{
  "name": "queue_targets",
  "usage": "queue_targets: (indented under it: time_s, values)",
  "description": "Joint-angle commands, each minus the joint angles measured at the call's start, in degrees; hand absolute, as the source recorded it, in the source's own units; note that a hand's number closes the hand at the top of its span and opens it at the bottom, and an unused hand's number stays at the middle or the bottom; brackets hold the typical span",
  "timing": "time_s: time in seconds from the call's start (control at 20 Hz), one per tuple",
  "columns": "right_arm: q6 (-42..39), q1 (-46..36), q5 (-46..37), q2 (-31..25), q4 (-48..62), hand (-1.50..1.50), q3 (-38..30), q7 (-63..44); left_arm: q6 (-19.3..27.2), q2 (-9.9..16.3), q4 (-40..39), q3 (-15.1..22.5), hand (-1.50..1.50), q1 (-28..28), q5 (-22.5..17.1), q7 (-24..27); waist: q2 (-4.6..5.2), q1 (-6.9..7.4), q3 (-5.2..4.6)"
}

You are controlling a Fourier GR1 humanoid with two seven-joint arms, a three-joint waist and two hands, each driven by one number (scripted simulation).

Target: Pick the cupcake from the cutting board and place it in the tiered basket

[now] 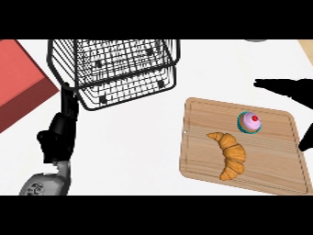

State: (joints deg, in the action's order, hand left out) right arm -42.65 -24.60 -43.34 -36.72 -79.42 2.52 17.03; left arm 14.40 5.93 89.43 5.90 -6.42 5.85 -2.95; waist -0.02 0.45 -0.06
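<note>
The cupcake (250, 122) sits on the cutting board (267, 170), a croissant (230, 154) at its seven o'clock. The tiered basket (118, 69), at ten o'clock, holds nothing. The right hand (308, 98) spreads released fingers at the cupcake's three o'clock; the left hand (60, 133) rests released.

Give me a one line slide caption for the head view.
Open right hand nears cupcake beside croissant on cutting board.
</note>
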Motion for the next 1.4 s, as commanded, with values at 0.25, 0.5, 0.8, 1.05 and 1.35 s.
queue_targets:
  time_s: [0.25,0.5,0.8,1.05,1.35]
  values:
    - [2.01,5.08,-3.81,5.9,-3.72,-1.5,2.03,-2.58,-2.88,-0.88,-2.09,-0.16,0.0,0.27,-0.51,3.63,-0.02,-0.53,0.05]
    - [3.46,1.69,-4.98,3.77,3.84,-1.5,0.32,2.6,0.33,-3.63,-2.05,2.33,0.0,-4.0,3.58,0.03,0.05,-0.52,0.07]
    - [1.32,0.58,-6.21,6.33,3.5,-1.5,0.84,1.24,-2.86,-1.17,-0.03,-0.41,0.0,-3.34,1.56,-1.41,0.0,-0.42,0.06]
    - [-0.68,2.63,-5.42,9.04,-0.4,-1.5,-0.49,-2.35,-4.09,-0.95,-3.09,-2.45,0.0,-3.59,0.19,1.46,-0.02,-0.61,0.04]
    - [8.67,3.89,-7.77,11.07,7.89,-1.5,-0.83,3.08,-2.28,-3.77,0.41,0.98,0.0,-1.15,2.76,0.66,0.06,-0.34,0.08]
